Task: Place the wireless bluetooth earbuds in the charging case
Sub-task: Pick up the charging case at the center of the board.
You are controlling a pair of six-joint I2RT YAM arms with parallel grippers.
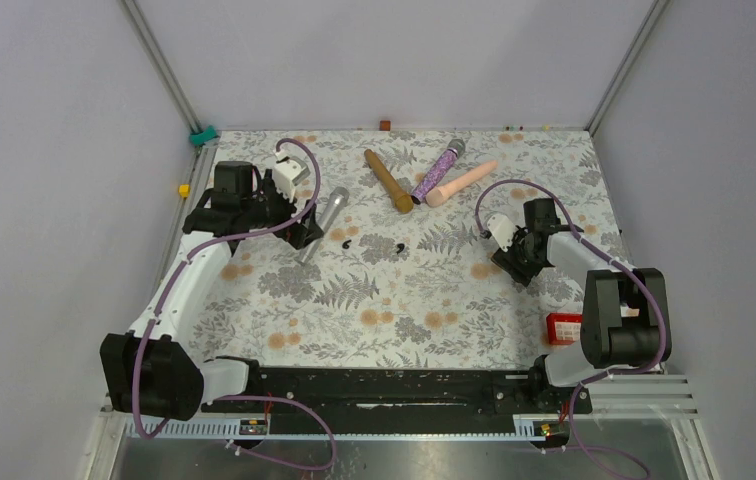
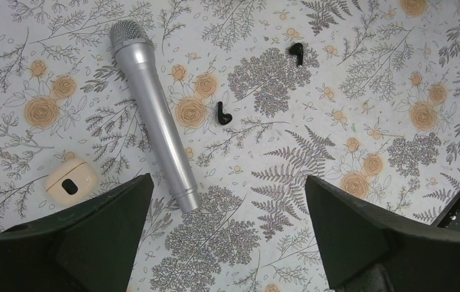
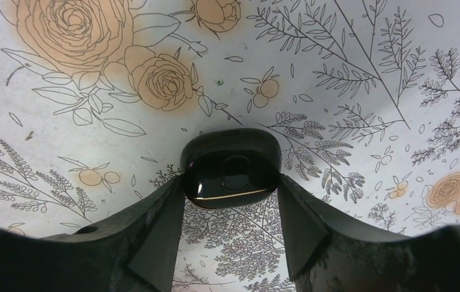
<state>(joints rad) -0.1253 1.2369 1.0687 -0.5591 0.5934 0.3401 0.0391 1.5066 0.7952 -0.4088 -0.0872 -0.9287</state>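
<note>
While the right pincer (image 3: 230,181) pinches the glossy, rounded charging case (image 3: 230,155) at 3 o'clock on the tabletop (image 1: 354,320) and the left pincer (image 2: 227,177) gapes wide, the earbuds (image 2: 223,114) loose at its 12 o'clock, that slick shell could squirt free.

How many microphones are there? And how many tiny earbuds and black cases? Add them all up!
Microphones: 4 (silver microphone, brown microphone, purple microphone, pink microphone)
Earbuds: 2
Black charging case: 1
Total: 7
</note>
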